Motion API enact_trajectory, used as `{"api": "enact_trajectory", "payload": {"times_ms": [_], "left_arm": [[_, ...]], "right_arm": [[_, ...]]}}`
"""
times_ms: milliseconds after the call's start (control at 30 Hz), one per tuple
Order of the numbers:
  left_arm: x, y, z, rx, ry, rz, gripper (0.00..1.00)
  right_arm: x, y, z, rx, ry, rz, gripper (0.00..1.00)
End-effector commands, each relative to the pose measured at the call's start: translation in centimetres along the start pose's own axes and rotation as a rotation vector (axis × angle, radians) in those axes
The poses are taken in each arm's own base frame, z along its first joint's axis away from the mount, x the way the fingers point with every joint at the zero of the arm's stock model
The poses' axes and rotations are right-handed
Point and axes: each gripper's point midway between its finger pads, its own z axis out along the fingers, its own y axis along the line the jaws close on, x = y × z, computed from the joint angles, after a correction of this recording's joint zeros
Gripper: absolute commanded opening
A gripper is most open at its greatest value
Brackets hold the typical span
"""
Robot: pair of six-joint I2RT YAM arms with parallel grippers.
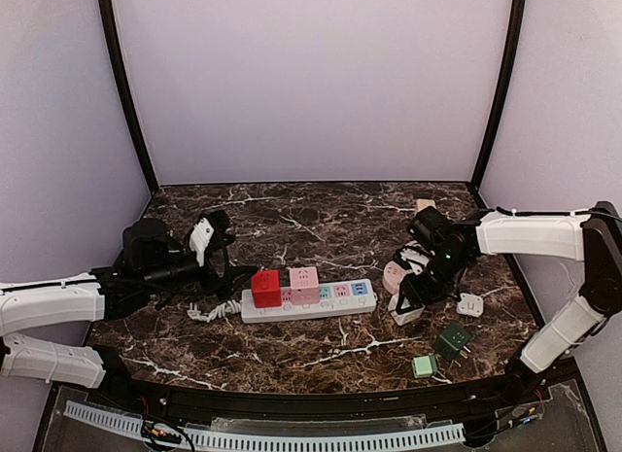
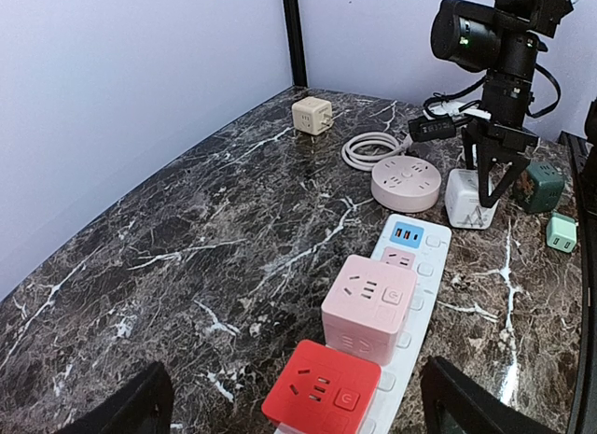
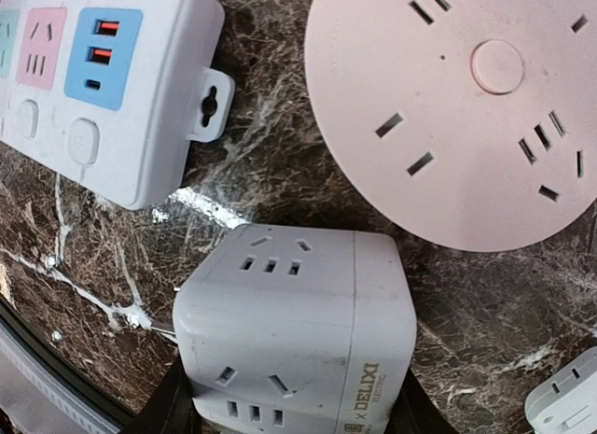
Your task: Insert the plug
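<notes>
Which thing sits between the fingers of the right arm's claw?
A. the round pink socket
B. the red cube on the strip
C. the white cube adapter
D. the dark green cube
C: the right wrist view shows the white cube adapter flanked on both sides by the fingers of the right gripper, with the round pink socket lying apart beside it.

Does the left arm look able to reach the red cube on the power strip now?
Probably yes. The open left tool hangs close to the power strip end bearing the red cube; nothing stands between, and the right tool is away at the white cube.
</notes>
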Motion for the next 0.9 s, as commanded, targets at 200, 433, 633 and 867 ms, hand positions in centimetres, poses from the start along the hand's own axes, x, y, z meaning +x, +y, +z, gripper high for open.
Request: {"api": "enact_trajectory", "payload": {"times_ms": [200, 433, 633, 867], "left_arm": [[-4.6, -0.8, 0.4, 0.065, -0.074, -0.144, 0.94], [-8.5, -5.7, 0.5, 0.376, -0.086, -0.154, 0.99], [-11.7, -6.2, 1.6, 0.386, -0.072, -0.189, 0.99], [-11.6, -4.1, 3.3, 0.225, -0.052, -0.211, 0.94]], "right_arm": [[-5.6, 8.8, -9.2, 0.076, -0.451, -0.509, 0.00], [-10.2, 19.2, -18.1, 0.192, -1.142, -1.138, 0.00], [-13.8, 23.5, -20.1, 0.242, -1.297, -1.268, 0.00], [-13.7, 25.9, -21.1, 0.213, -1.354, -1.283, 0.00]]}}
